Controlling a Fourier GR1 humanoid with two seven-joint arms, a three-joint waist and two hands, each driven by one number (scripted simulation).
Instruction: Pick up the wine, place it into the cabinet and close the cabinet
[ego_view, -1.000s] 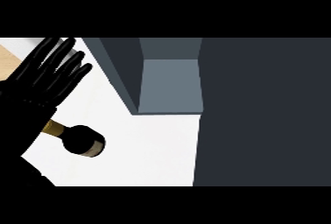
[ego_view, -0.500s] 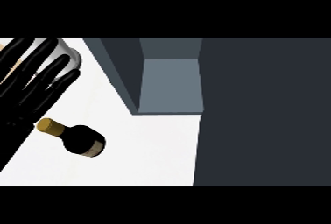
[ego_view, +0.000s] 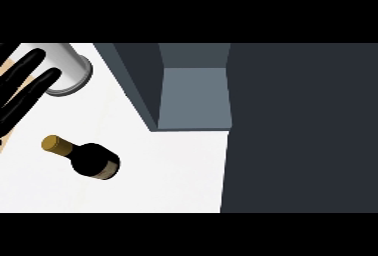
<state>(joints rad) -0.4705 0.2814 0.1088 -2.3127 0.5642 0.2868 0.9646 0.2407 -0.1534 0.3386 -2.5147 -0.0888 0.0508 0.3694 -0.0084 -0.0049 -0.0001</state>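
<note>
While your left hand (ego_view: 26, 90) hangs wide w/ straight fingers, drop it over the wine (ego_view: 87, 158), wrap mid-body.

The white counter (ego_view: 170, 175) carries a dark wine bottle (ego_view: 92, 160) and a grey cylinder (ego_view: 68, 70).

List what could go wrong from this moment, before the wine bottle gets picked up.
1. The left hand sits at the left edge with straight fingers, apart from the wine bottle; a reach from there may catch the gold-capped neck instead of the body.
2. A grey cylinder stands right beside those fingers and might get knocked.
3. The open cabinet shows a narrow compartment, so the bottle may strike its dark wall going in.
</note>
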